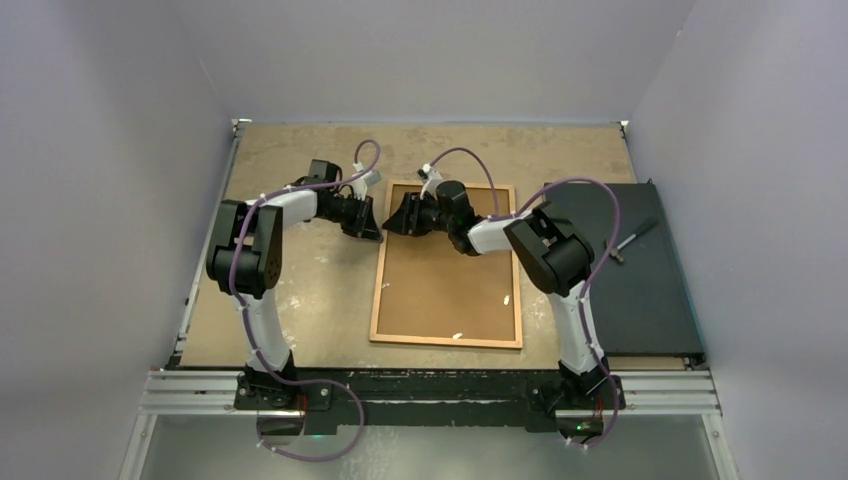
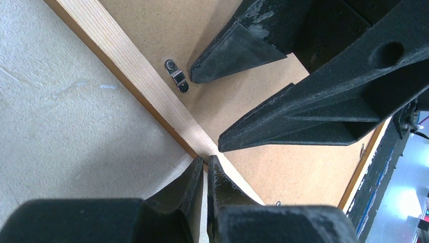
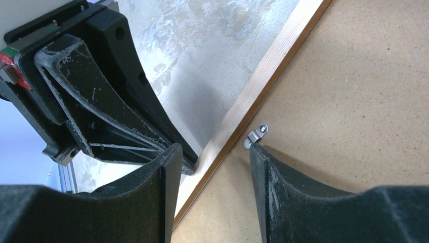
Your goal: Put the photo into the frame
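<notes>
Pale lilac walls [image 1: 110, 200] close you in on three sides, plain and bare. Below them the bench [image 1: 300, 300] is a tan, scuffed sheet with whitish smears, filling most of the top view. At its right lies a black slab [image 1: 640, 290], flat and well apart from where you are working.

The frame [image 1: 445, 341] lies flat at the centre of the top view, back up, with a brown board [image 1: 450, 290] seated inside its rails. The photo shows in none of the views. You cannot tell from here whether it already sits under that board or is somewhere out of sight.

My reading is that progress hangs on the board. If the photo is beneath it, only the fastening is left. If not, the board must come out first and nearly all of the task is ahead of you.

Both arms meet near the upper left corner of the frame. Your right claw [image 3: 215, 152] has its jaws apart and grips nothing. It straddles the left rail, one finger on the bench side and the other on the board. Your left claw [image 2: 206, 162] is pinched closed on nothing, its tips down at the same rail. Smallest is a metal clip [image 3: 258, 132] on the board just inside the rail, right at the right claw's inner fingertip.
</notes>
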You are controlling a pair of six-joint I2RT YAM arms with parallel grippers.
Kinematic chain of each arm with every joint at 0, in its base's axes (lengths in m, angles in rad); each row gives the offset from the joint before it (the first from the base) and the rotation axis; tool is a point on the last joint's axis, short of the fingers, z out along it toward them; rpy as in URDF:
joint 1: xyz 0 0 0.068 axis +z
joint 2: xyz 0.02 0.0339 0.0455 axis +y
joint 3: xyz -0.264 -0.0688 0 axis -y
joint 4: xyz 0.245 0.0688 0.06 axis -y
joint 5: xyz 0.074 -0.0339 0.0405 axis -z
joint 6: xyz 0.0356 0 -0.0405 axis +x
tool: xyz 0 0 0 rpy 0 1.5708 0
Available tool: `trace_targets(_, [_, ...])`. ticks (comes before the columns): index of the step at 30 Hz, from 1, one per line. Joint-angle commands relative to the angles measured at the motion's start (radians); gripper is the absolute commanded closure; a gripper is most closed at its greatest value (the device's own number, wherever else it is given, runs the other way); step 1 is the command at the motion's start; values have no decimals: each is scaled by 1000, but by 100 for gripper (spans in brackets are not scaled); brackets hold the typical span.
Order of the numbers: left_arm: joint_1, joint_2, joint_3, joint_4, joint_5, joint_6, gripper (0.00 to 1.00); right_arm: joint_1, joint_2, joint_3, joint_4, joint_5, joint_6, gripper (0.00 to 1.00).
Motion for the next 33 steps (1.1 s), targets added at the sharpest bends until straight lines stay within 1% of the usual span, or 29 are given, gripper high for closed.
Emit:
trace_targets(1, [-11,10,-19,25,-28,17,97,15,26,43,-2,15,15,46])
trace_targets(8, [-11,14,-15,25,-26,18,97,28,44,58,-4,16,26,47])
trace_targets(22, [-16,16,-4,24,-19,12,98,38,44,56,-13,87,39,48])
trace_targets(26, [-16,9,-2,18,-16,13,98,38,52,51,21,31,62,46])
trace_targets(28, [-16,3,-1,11,-11,13,98,33,51,63,1,5,62,45])
trace_targets(33, [7,-31,13,-37,13,33,97,31,-35,51,-13,-36,49,40])
